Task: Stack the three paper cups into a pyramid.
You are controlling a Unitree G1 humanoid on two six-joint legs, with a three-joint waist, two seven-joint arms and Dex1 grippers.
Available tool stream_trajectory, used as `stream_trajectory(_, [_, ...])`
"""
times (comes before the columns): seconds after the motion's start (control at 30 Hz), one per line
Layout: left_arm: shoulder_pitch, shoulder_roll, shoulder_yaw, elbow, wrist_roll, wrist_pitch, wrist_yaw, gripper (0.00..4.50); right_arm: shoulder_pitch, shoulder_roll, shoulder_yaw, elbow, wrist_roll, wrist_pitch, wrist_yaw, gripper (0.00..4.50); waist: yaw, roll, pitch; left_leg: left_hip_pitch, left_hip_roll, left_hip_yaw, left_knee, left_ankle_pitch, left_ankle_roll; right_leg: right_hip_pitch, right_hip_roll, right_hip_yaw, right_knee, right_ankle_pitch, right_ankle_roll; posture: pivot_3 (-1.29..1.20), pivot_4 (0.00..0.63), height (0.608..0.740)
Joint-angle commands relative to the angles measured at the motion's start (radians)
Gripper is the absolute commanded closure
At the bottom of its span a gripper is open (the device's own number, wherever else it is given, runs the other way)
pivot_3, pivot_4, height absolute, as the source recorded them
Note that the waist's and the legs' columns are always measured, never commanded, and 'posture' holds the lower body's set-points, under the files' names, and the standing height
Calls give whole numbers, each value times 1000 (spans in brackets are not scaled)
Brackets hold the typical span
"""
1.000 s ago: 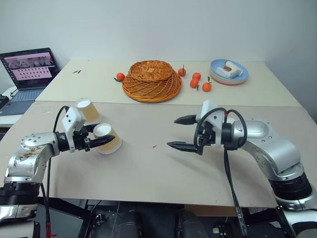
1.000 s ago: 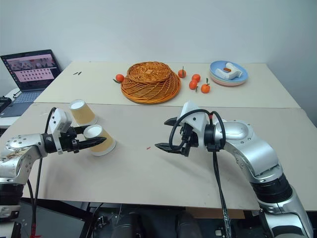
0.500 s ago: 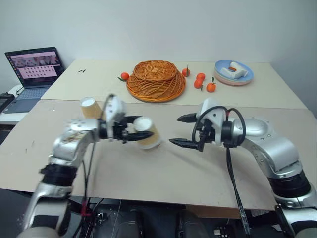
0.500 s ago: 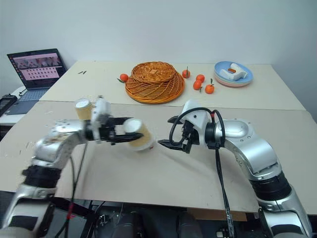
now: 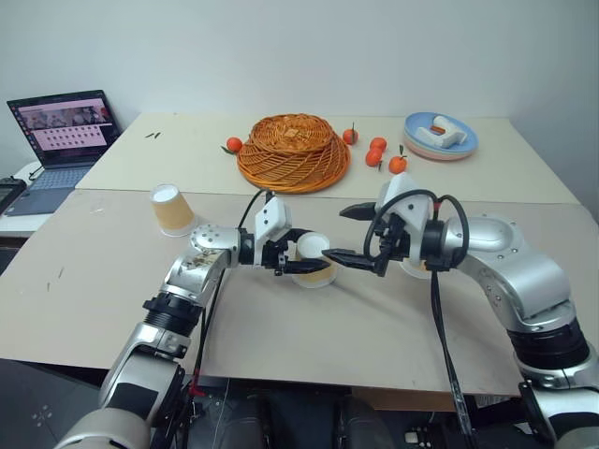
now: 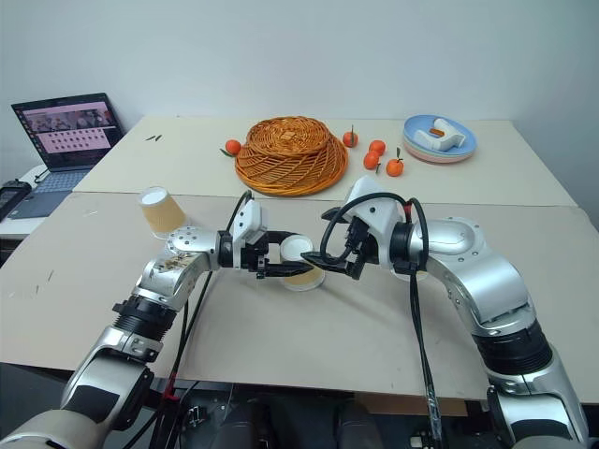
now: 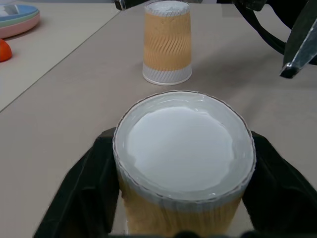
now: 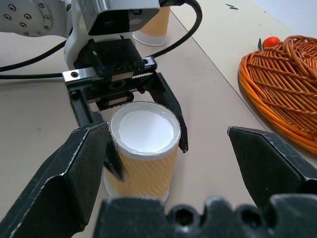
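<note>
Paper cup [image 5: 314, 258] upside down between parted left pincer [image 5: 301, 266] fingers, right pincer [image 5: 354, 235] wide apart.

Wicker basket [image 5: 293, 150], oranges [image 5: 378, 152], plates [image 5: 440, 137], laptop [image 5: 62, 131].

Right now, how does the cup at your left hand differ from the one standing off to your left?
The middle cup has the left hand around it and the right hand just beside it; the far-left cup stands alone with nothing near it. The middle cup is nearer me; the far-left cup sits farther back on the table. Both stand upside down, white bottoms up, with the same tan sides.
</note>
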Motion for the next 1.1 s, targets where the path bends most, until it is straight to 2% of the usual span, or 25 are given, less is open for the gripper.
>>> stream_trajectory(0.03, [-13,19,26,-61,-8,20,-1,25,-10,-5,-41,-26,7,-1,-6,0,0,0,0,0,0,0,0,0,0,0,0,0,0,0,0,0,150,626])
stream_trajectory(0.13, [-12,61,78,-163,-64,111,11,25,-15,3,-32,-15,6,-8,0,0,0,0,0,0,0,-1,0,0,0,0,0,0,0,0,0,0,150,626])
stream_trajectory(0.33, [65,236,246,-459,-224,379,61,25,-25,23,-12,26,-6,-38,20,0,-16,0,0,1,1,-4,0,0,0,0,2,4,10,-2,3,0,150,626])
stream_trajectory(0.4, [93,254,345,-522,-318,495,143,25,-26,30,-6,38,-10,-51,28,0,-14,-1,1,2,-1,-6,1,0,0,0,2,6,12,-2,3,0,150,626])
stream_trajectory(0.47, [122,228,443,-574,-369,574,281,25,-29,37,-3,53,-15,-63,32,0,-10,-1,1,2,-1,-8,1,0,0,0,3,6,12,-2,4,0,150,626])
stream_trajectory(0.57, [181,107,498,-653,-229,558,622,25,-37,48,1,80,-27,-77,39,0,-1,-1,1,2,-3,-9,1,0,1,1,2,6,11,-2,4,0,150,626])
stream_trajectory(0.73, [345,-94,431,-745,93,426,1075,25,-45,63,10,101,-27,-89,67,0,10,-1,1,2,-9,-11,0,-3,6,2,0,11,12,0,8,0,150,626])
stream_trajectory(0.9, [448,-175,369,-717,228,334,1208,25,-57,71,11,115,-30,-92,85,0,15,-1,1,-1,-16,-17,0,-2,4,-1,-2,13,14,0,9,0,150,626])
stream_trajectory(0.97, [454,-159,381,-684,247,316,1211,25,-57,71,8,116,-28,-91,93,0,16,-1,1,-1,-16,-18,0,-1,1,0,-2,13,16,0,9,0,150,626])
stream_trajectory(1.1, [439,-117,465,-606,199,283,1167,25,-35,41,-28,99,4,-81,132,0,17,-1,1,-2,-17,-21,-1,-2,3,0,-2,12,15,0,9,0,150,626])
